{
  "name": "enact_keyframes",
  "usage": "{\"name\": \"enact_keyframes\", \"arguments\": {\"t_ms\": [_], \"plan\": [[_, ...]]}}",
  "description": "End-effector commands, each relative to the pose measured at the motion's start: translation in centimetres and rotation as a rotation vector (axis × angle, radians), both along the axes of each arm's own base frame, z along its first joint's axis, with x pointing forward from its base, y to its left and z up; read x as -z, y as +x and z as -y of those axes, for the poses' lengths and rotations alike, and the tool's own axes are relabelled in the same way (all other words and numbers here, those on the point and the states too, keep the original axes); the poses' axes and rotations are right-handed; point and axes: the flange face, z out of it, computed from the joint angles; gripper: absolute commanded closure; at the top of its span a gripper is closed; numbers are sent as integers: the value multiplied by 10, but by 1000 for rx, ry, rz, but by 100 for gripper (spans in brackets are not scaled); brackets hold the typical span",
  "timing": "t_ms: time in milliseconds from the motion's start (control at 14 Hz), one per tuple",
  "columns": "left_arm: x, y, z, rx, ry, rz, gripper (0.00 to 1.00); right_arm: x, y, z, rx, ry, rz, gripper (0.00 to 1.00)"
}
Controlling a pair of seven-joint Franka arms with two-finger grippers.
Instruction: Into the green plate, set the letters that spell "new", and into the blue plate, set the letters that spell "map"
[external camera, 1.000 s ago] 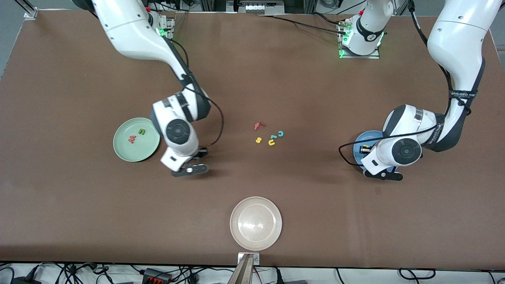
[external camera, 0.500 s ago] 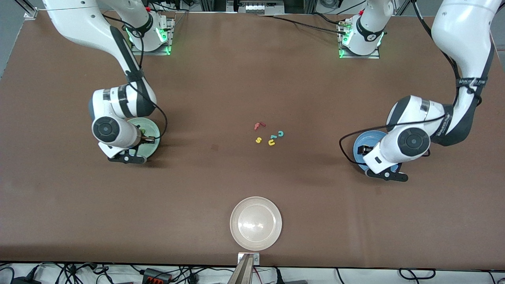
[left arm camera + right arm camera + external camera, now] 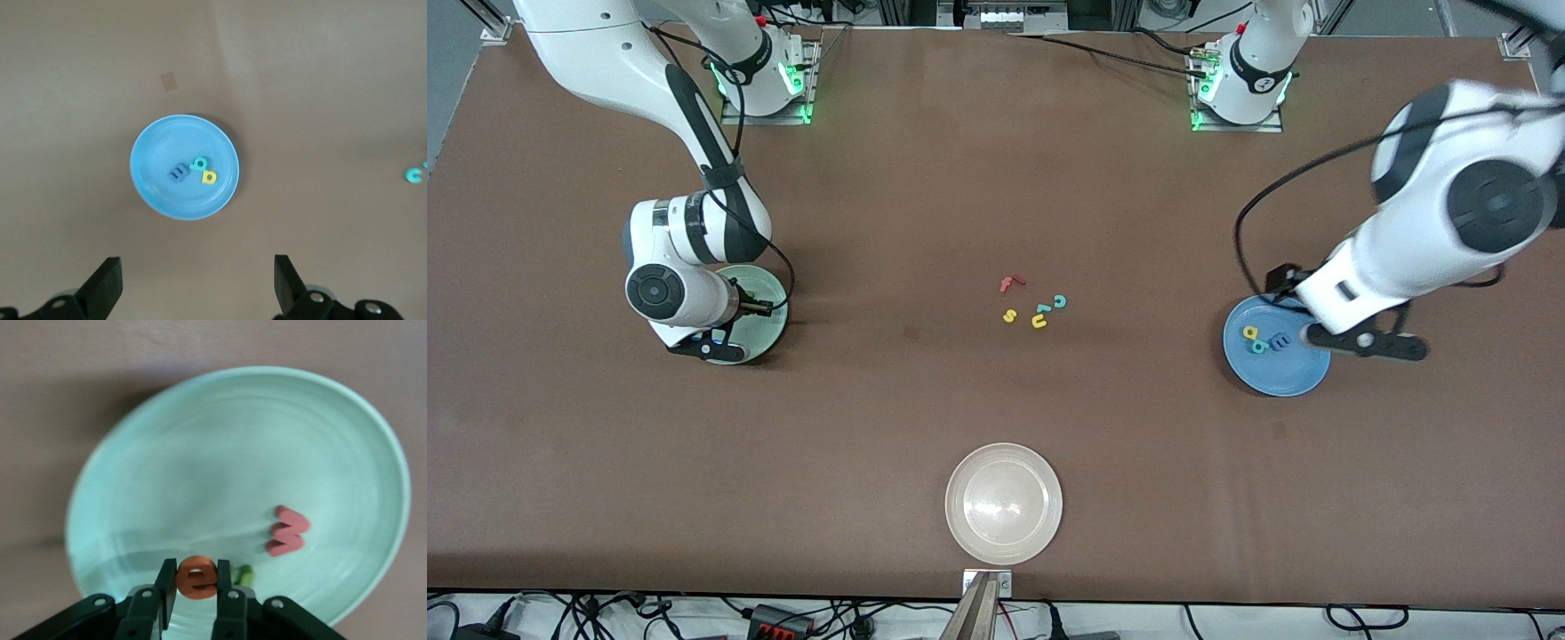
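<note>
now, orange e [image 3: 197,579] pinched in right end effector [image 3: 196,587], over green plate [image 3: 200,453]

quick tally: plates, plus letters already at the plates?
Plates: 3 (green plate, blue plate, white-beige plate)
Letters in blue plate: 3 (m, p, a)
Letters in green plate: 2 (w, n)
Letters held: 1 (e, in right gripper over green plate)
Total: 9
Left gripper is open above the blue plate's edge.

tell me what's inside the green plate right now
In the green plate lie the salmon-red w and a green letter, mostly hidden by the right hand, which is over the plate, shut on the orange e.
</note>
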Motion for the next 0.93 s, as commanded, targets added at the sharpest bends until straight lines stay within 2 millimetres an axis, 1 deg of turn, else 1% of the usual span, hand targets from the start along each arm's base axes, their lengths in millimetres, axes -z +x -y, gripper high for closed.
{"name": "enact_keyframes", "arguments": {"t_ms": [0,71,143,214,286,429,500,571,643,714,786,857], "plan": [[-34,1,-21,31,-105,-4,0,3,1,-20,8,22,6,93],[-48,-4,-44,12,-124,10,0,6,0,-20,7,20,0,92],[-53,-12,-53,16,-137,10,0,10,-1,-20,8,18,-6,75],[-60,-20,-62,7,-148,20,0,9,-1,-20,18,17,-5,18],[-70,-28,-65,-11,-144,35,0,7,0,-18,42,10,-6,0],[-86,-50,-68,-27,-119,69,0,-12,2,-20,41,15,5,0],[-85,-58,-70,-51,-110,65,0,-29,4,-19,46,20,15,0],[-83,-69,-75,-109,-98,59,0,-53,10,-19,35,32,41,0],[-90,-86,-68,-185,-81,68,0,-76,20,-17,31,40,58,0],[-93,-92,-62,-246,-72,79,0,-102,30,-16,32,42,58,0],[-103,-96,-68,-258,-72,101,0,-124,40,-17,33,41,47,0],[-111,-102,-68,-239,-75,117,0,-150,52,-15,39,39,41,0]]}}
